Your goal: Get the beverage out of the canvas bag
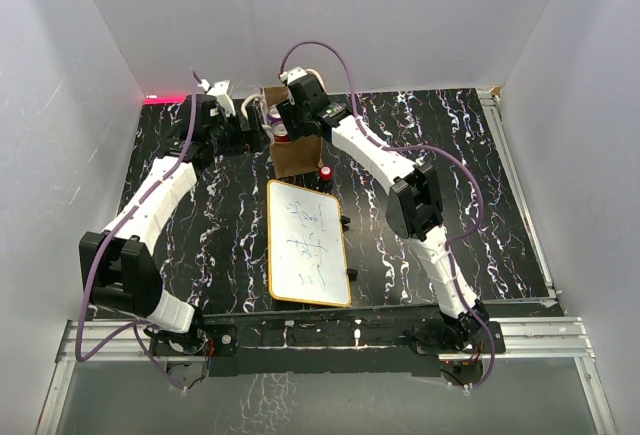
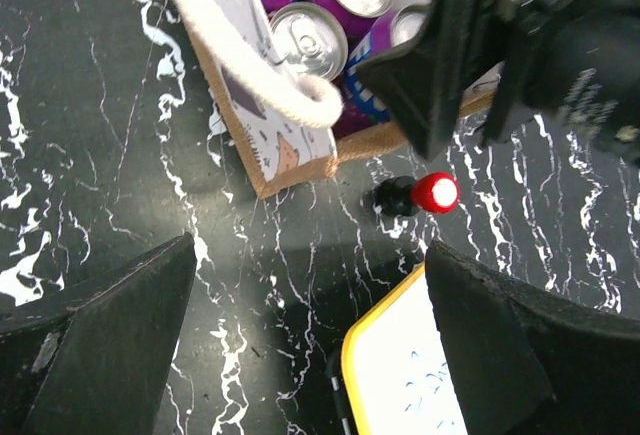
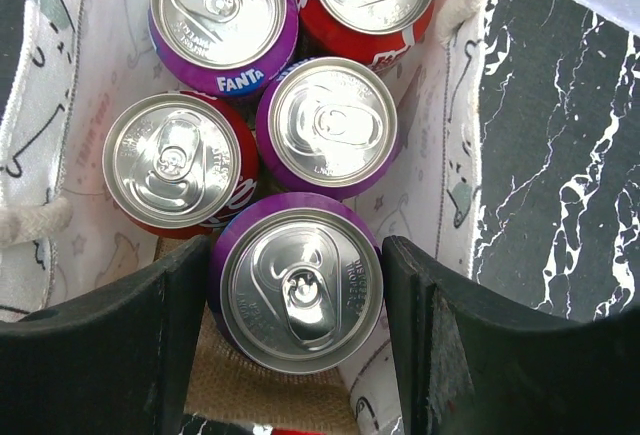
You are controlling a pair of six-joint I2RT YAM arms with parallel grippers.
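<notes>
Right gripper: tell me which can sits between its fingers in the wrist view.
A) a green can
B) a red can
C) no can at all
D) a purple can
D: the right gripper has a finger against each side of a purple can, the one nearest the camera in the bag.

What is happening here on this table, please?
The right end effector is down in the open canvas bag, closed on a purple can that stands among other cans. The can is not yet out of the bag. The left end effector hangs open beside the bag, holding nothing.
</notes>
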